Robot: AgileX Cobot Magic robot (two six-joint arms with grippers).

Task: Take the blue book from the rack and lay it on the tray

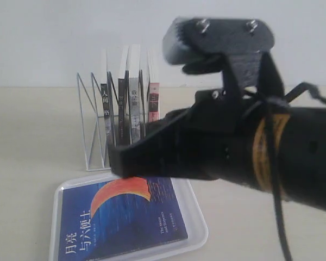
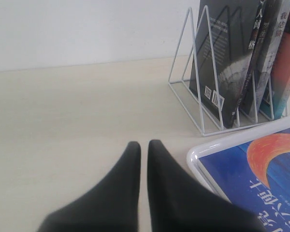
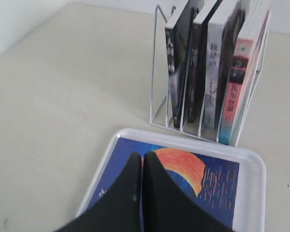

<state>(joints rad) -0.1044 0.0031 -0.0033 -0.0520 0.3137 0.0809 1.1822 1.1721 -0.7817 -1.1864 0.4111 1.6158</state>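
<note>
1. The left tool [image 2: 144, 144] hangs over bare bench [image 2: 63, 121], left of the tray. Its two dark fingers are narrow, with only a thin slit between the tips, and they hold nothing.
2. The rack [image 1: 95, 130] stands upright at the far side, just beyond the tray. Its leftmost slots are bare wire.
3. Four books stand upright in the rack's right slots, from a black-spined book [image 1: 106, 109] on the left to a pink-spined book [image 1: 154, 100] on the right.
4. The tray [image 1: 200, 228] lies flat on the bench, near side of the rack.
5. The blue book [image 1: 125, 217] lies flat inside the tray, cover up, with its orange crescent towards the rack and its white title at the near left.
6. The right tool [image 3: 141, 155] reaches in from the right over the blue book's cover. Its fingers are drawn together and grip nothing. They do not touch the cover.
</note>
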